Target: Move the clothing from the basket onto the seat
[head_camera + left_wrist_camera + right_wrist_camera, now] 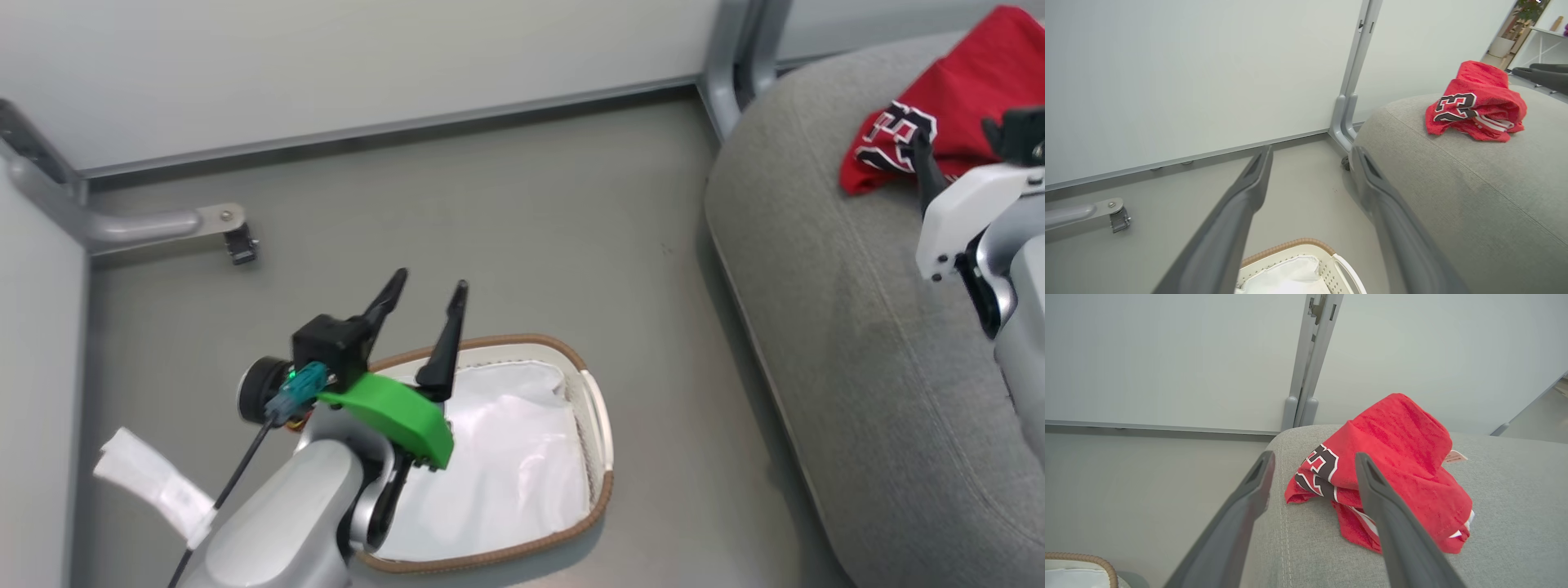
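Note:
The red clothing [955, 98] lies crumpled on the grey seat [857, 343], near its far edge, with black-and-white numerals showing. My right gripper [953, 131] hovers open just in front of it, nothing between its fingers. In the right wrist view the clothing [1404, 445] sits beyond the open right gripper [1315, 456] on the seat [1515, 506]. The basket [602, 482] stands on the floor left of the seat and holds a white cloth [506, 457]. My left gripper [431, 279] is open and empty above the basket's far-left rim. The left wrist view shows the left gripper [1311, 150], clothing [1474, 102] and basket [1290, 246].
Pale partition panels close off the far side, joined by a grey post [735, 57] beside the seat. A metal foot with a caster [233, 237] juts onto the grey floor at the left. Open floor [531, 220] lies between basket, wall and seat.

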{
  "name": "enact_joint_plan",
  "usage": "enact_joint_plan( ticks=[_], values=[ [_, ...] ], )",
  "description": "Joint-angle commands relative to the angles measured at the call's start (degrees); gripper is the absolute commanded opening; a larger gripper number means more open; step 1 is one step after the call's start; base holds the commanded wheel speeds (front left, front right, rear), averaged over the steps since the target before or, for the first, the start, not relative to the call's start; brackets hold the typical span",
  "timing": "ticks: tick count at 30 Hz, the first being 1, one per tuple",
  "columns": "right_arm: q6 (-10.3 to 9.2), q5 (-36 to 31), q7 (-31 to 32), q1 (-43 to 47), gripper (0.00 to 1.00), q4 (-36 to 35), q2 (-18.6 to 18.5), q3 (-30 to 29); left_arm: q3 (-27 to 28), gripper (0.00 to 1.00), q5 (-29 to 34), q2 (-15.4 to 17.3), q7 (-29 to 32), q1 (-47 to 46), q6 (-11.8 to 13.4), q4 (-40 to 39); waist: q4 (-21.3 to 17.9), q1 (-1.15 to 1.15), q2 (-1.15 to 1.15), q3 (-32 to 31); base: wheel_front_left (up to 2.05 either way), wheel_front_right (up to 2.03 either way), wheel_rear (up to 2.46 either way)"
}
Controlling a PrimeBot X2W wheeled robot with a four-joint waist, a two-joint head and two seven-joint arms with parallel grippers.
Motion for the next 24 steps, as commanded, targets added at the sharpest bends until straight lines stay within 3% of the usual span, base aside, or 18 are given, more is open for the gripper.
enact_joint_plan(
  ticks=[1,7,14,20,24],
  values=[
    [-0.08,0.92,-1.18,2.27,1.0,-0.94,0.27,0.28,1.5,1.0,0.64,0.44,0.0,2.41,0.44,-0.55,4.89,0.0,0.0,-4.19,0.0,0.0,0.0],
    [-0.08,0.92,-4.7,9.23,1.0,-5.24,3.06,-0.71,7.2,1.0,1.81,1.81,-0.01,8.93,1.57,-2.44,7.84,0.0,0.0,-5.72,0.0,0.0,0.0],
    [-0.07,-2.91,-6.23,19.0,1.0,-12.63,8.68,-7.03,13.81,1.0,3.21,2.47,0.01,16.05,2.68,-5.14,9.67,0.0,0.0,-6.8,0.0,0.0,0.0],
    [-0.08,-8.44,-6.31,31.31,1.0,-24.83,15.53,-15.62,17.0,1.0,5.16,1.4,0.0,21.17,2.74,-6.53,10.78,0.0,0.0,-8.3,0.0,0.0,0.0],
    [-0.08,-10.29,-6.32,38.94,1.0,-31.46,17.36,-16.55,18.69,1.0,5.96,0.86,0.0,23.63,2.41,-6.69,10.95,0.0,0.0,-8.99,0.0,0.0,0.0]
  ],
)
